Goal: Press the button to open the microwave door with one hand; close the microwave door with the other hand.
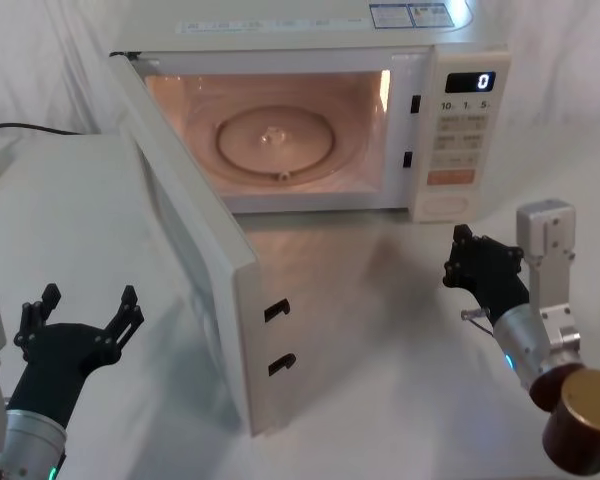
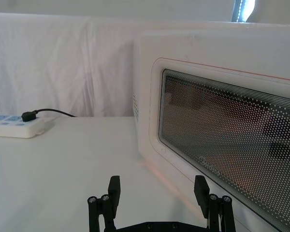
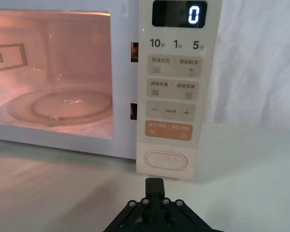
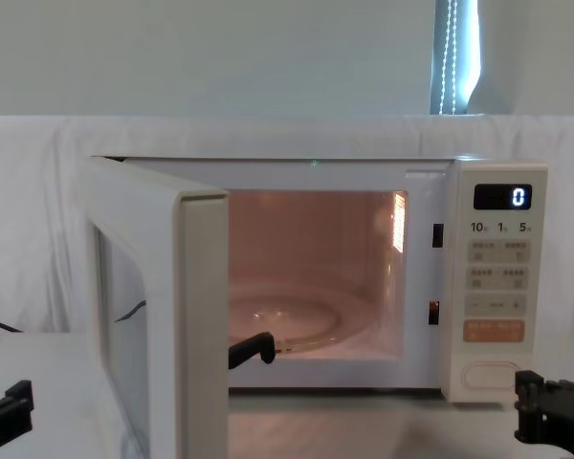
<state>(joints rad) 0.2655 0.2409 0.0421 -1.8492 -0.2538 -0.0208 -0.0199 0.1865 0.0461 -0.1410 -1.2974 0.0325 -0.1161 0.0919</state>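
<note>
1. The microwave [image 1: 310,110] stood at the back of the white table [image 1: 380,330], its lit cavity exposed and a glass turntable [image 1: 275,140] lying inside.
2. The microwave door [image 1: 195,260] hung wide open on its left hinge, swung out toward the robot, its latch edge with two hooks facing forward.
3. The left gripper [image 1: 85,310] hovered low over the table just beside the door's outer face, its two fingers [image 2: 114,189] spread well apart and holding nothing; its wrist view looked along the dark dotted window.
4. The right gripper [image 1: 458,255] hung near the panel's lower end, a little in front of it, fingers pressed together with nothing between them.
5. The keypad panel [image 3: 176,77] displayed "0".
6. The button [image 3: 166,160] sat at the panel's bottom, below the orange key [image 3: 168,130], apart from the right gripper's tip.
</note>
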